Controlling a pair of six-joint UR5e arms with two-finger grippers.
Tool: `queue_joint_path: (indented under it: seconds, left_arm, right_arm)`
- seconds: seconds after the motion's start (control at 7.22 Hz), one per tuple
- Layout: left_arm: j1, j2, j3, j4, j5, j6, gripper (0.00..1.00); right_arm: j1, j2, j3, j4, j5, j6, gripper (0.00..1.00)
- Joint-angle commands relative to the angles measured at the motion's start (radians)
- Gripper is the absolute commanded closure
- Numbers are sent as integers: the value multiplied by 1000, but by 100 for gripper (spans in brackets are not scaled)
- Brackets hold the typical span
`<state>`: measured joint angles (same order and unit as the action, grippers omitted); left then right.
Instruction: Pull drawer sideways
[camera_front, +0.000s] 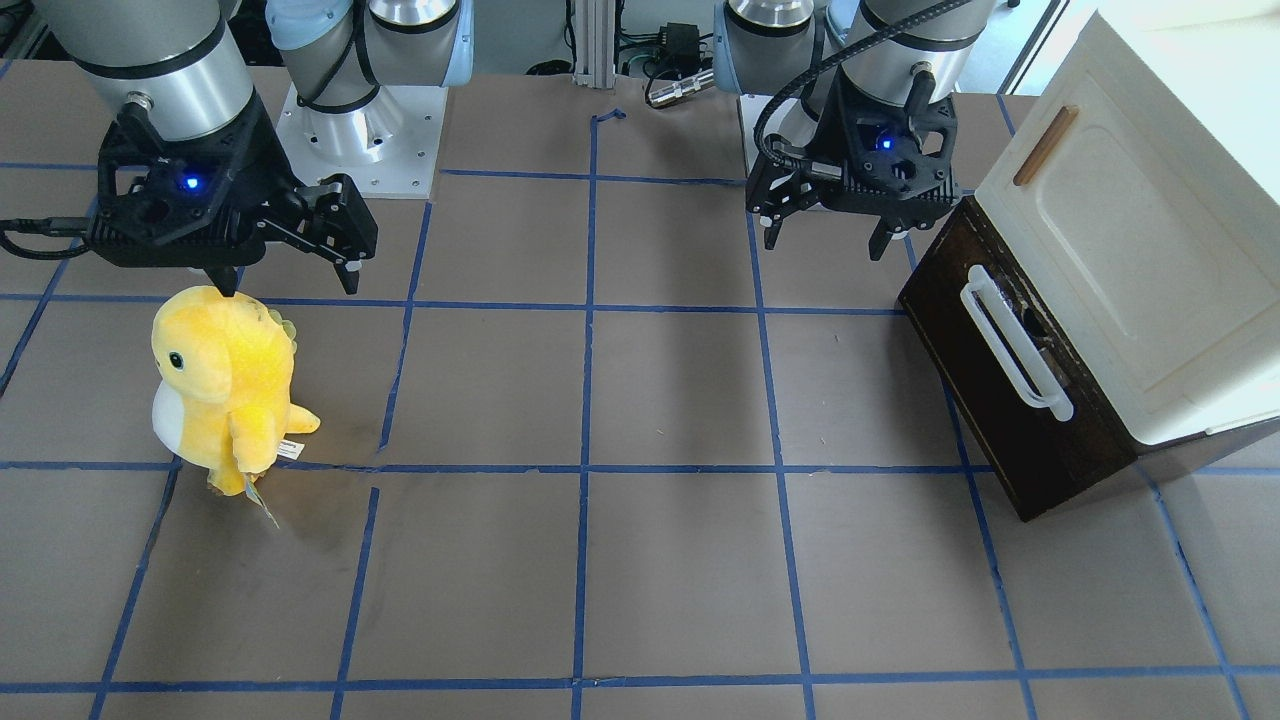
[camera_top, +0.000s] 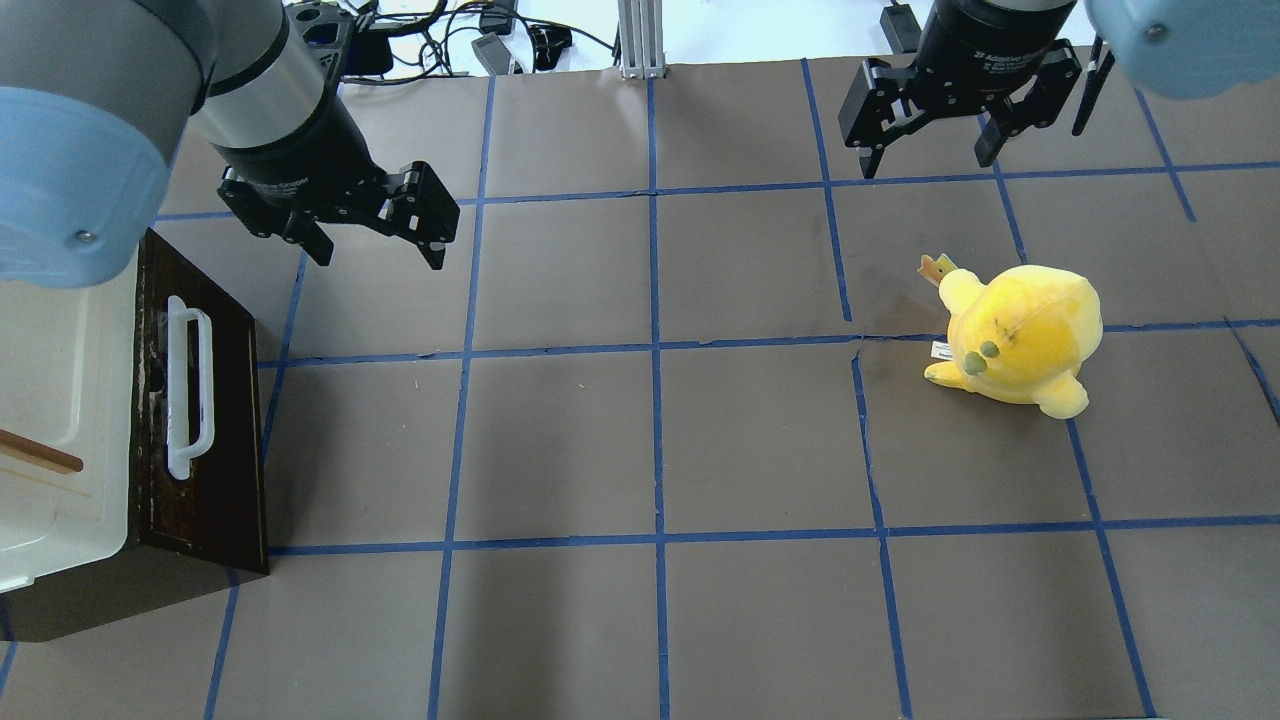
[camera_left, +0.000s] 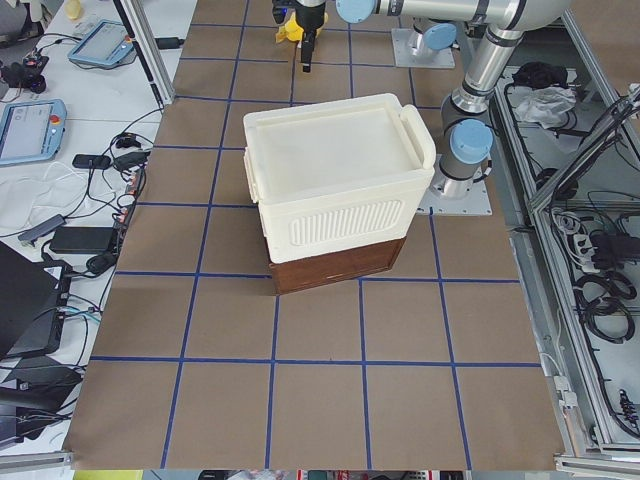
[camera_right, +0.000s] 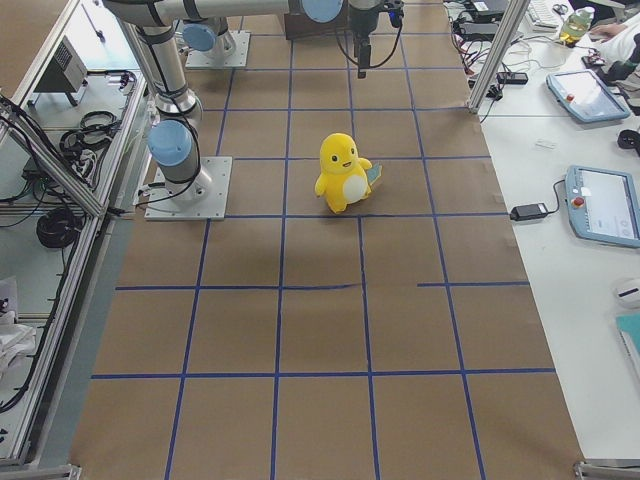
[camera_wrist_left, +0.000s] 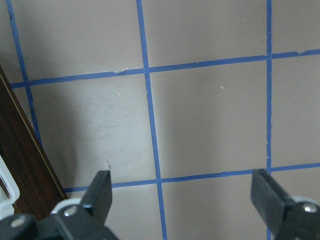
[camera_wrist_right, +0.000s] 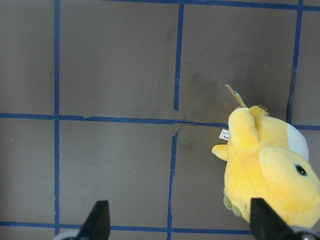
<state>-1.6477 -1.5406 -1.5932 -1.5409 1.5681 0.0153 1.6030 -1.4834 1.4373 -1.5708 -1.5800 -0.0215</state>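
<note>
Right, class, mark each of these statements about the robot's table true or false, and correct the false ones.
1. The left hand grips the drawer's white handle. False: it hangs open over the table, apart from the handle.
2. The drawer shows none of its inside. True.
3. The yellow plush toy lies flat on its back. False: it stands upright.
4. The right hand is open and holds nothing. True.
5. The cream cabinet sits above the drawer. True.
</note>
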Motion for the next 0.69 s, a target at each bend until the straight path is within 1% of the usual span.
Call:
queue_joint_path:
  seconds: [0.0, 0.55]
  left_arm:
    - [0, 2, -1, -1, 0, 0, 0]
    - [-1, 2, -1, 1, 4, -8, 0]
  right_arm:
    - [0, 0, 0, 0, 0, 0, 0]
    - [0, 0, 0, 0, 0, 0, 0]
